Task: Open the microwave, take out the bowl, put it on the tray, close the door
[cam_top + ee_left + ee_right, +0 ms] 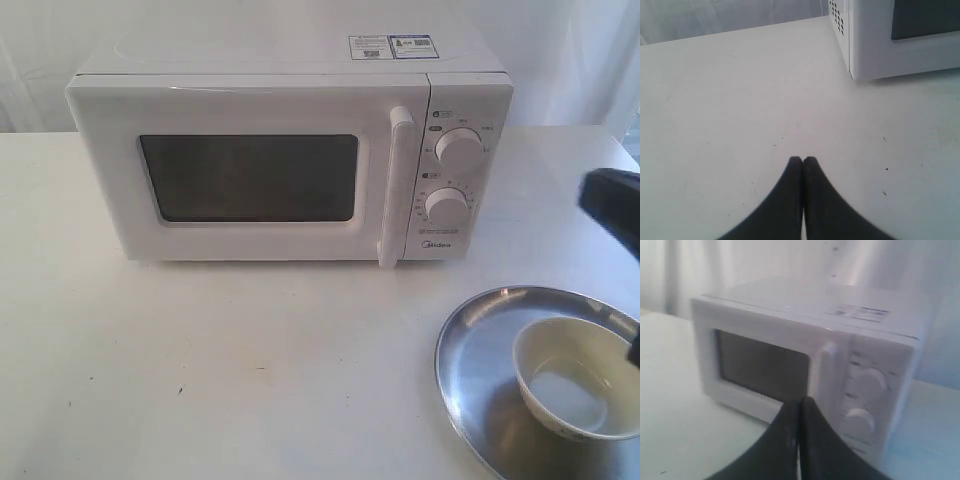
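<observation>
The white microwave (290,150) stands at the back of the table with its door (250,180) closed and the bar handle (395,190) upright. At the front right, the cream bowl (575,378) sits in the silver tray (480,360). A dark part of my right arm (612,205) shows at the right edge, above the tray. The right gripper (800,401) is shut and empty, facing the microwave (805,365) from a distance. Over bare table, my left gripper (803,160) is shut with nothing in it, near the microwave's corner (860,45); it does not show in the exterior view.
White curtain hangs behind the microwave. The white table (220,370) spreads in front of and left of the microwave. The tray runs past the lower right edge of the exterior view.
</observation>
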You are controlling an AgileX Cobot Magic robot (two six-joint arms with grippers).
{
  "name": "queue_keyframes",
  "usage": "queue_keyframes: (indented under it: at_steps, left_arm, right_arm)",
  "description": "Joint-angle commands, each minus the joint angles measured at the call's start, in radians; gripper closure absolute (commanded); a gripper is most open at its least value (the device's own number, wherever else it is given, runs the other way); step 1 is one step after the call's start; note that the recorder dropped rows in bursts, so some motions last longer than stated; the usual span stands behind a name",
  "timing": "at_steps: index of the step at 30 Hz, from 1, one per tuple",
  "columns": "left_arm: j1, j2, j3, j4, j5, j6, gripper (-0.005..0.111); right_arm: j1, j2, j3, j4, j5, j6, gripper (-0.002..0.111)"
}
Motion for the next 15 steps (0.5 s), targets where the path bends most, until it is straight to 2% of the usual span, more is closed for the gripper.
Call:
queue_keyframes:
  at_steps: [1, 3, 7, 11, 15]
  left_arm:
    - [-0.001, -0.002, -0.001, -0.004, -0.001, -0.006, 0.107]
    - [-0.001, -0.002, -0.001, -0.004, -0.001, -0.006, 0.107]
    - [-0.001, -0.002, -0.001, -0.004, -0.001, -0.006, 0.107]
    - [-0.001, -0.002, -0.001, -0.004, -0.001, -0.006, 0.107]
    - [-0.001, -0.002, -0.001, -0.004, -0.001, -0.006, 0.107]
  right_arm:
    - [-0.265, -0.208, 0.163, -0.042, 0.011, 0.053, 0.108]
    - [-0.383, -0.302, 0.234, -0.051, -0.002, 0.053, 0.108]
    - [-0.506, -0.409, 0.319, -0.051, -0.040, 0.053, 0.108]
    - [-0.530, -0.451, 0.383, -0.061, -0.121, 0.046, 0.108]
    - [-0.530, -0.451, 0.417, -0.061, -0.127, 0.046, 0.108]
